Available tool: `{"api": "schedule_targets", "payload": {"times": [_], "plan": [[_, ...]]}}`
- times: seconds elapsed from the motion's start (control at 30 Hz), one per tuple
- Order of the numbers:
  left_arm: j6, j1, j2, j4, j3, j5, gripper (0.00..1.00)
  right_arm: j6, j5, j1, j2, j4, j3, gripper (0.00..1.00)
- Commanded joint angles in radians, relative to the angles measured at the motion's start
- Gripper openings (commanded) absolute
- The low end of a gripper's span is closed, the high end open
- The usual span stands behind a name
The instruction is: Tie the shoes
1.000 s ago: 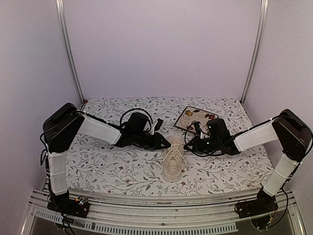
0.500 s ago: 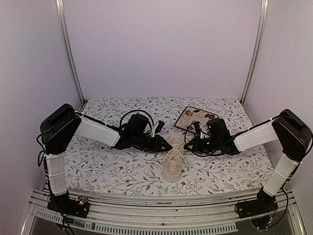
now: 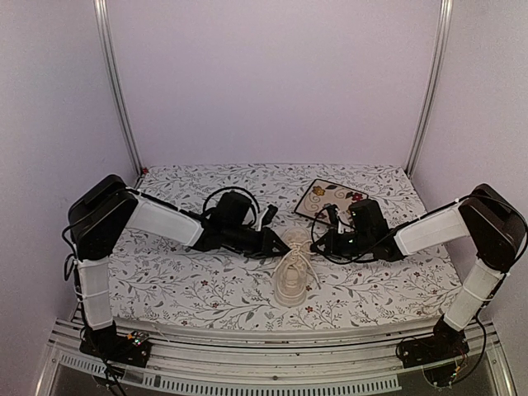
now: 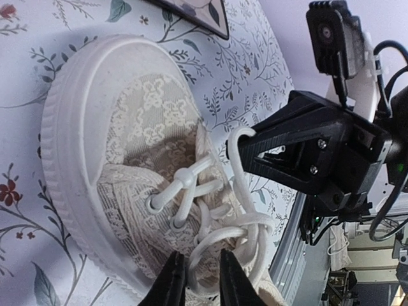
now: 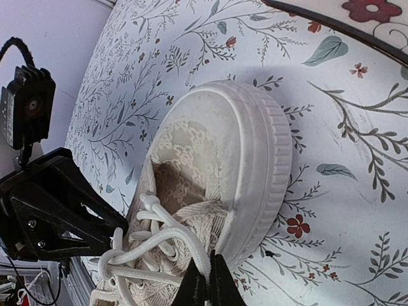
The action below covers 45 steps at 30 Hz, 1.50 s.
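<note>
Since a second ago, the left gripper [image 3: 276, 243] is seen to have moved only a little; the right arm is not seen to have shifted.

In the left wrist view, the left gripper [image 4: 197, 284] is shown with its jaws narrow, and a loop of the laces [image 4: 210, 236] appears to lie between them, not yet pinched.

The sneaker [image 3: 293, 272] is found at the middle of the table, between the two grippers, resting on its sole with the toe cap turned toward the floral tile [image 3: 330, 198]. It is judged to be light, so it is likely to be dragged or tipped if the laces are pulled hard to one side only. The upper is taken to be soft and yielding and the rubber sole stiffer. The laces are limp and rounded and may slip through a loose pinch. A hold is best taken on the lace loops close to the crossing, not on the shoe body, with equal and opposite tension applied.

The right gripper [image 3: 318, 243] is held just beside the lacing. Its jaws are almost closed, and a lace strand is clamped at their tips.
</note>
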Motion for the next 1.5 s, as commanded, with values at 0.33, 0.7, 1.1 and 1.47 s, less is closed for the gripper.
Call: {"api": "schedule_targets", "payload": {"times": [0.33,0.7,1.1,1.47], "plan": [[-0.002,-0.010,-0.096,0.036,-0.035,-0.110,0.00,-0.008,0.014,-0.006,-0.042,0.013,-0.009,0.04],[-0.005,0.003,-0.174,0.050,-0.120,-0.188,0.00,-0.011,0.033,-0.004,-0.057,-0.006,-0.026,0.04],[-0.057,0.007,-0.121,0.139,-0.126,-0.082,0.24,-0.010,0.029,-0.006,-0.065,-0.007,-0.027,0.04],[-0.067,0.015,-0.138,0.109,-0.164,-0.165,0.37,-0.010,0.029,-0.005,-0.071,-0.010,-0.030,0.04]]}}
